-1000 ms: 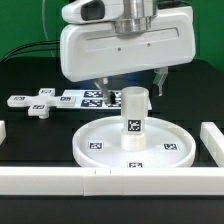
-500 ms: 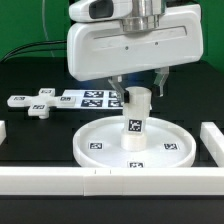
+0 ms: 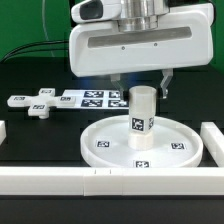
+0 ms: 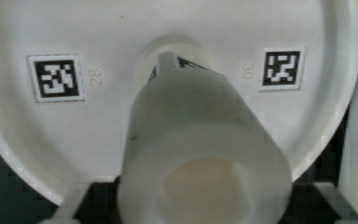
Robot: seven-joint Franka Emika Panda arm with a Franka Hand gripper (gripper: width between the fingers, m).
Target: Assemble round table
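Note:
The large rimmed round disc [image 3: 172, 131] lies flat on the black table. The short thick cylinder [image 3: 142, 118] stands upright on its middle, a tag facing the camera. My gripper [image 3: 140, 88] hangs straight above and is shut on the cylinder's upper end, one finger [image 3: 163, 82] on each side. In the wrist view the cylinder [image 4: 194, 130] fills the middle between the dark fingers [image 4: 98, 196], with the disc [image 4: 105, 30] and two of its tags behind it. The cross-shaped piece [image 3: 40, 105] lies loose at the exterior view's left.
The marker board [image 3: 92, 98] lies flat behind the disc, toward the exterior view's left. White border blocks run along the front [image 3: 100, 182], the right side [image 3: 212, 138] and the left edge [image 3: 3, 130]. A green wall stands behind.
My gripper has shifted toward the exterior view's right and closed on the cylinder. The cylinder and the disc under it have slid slightly the same way.

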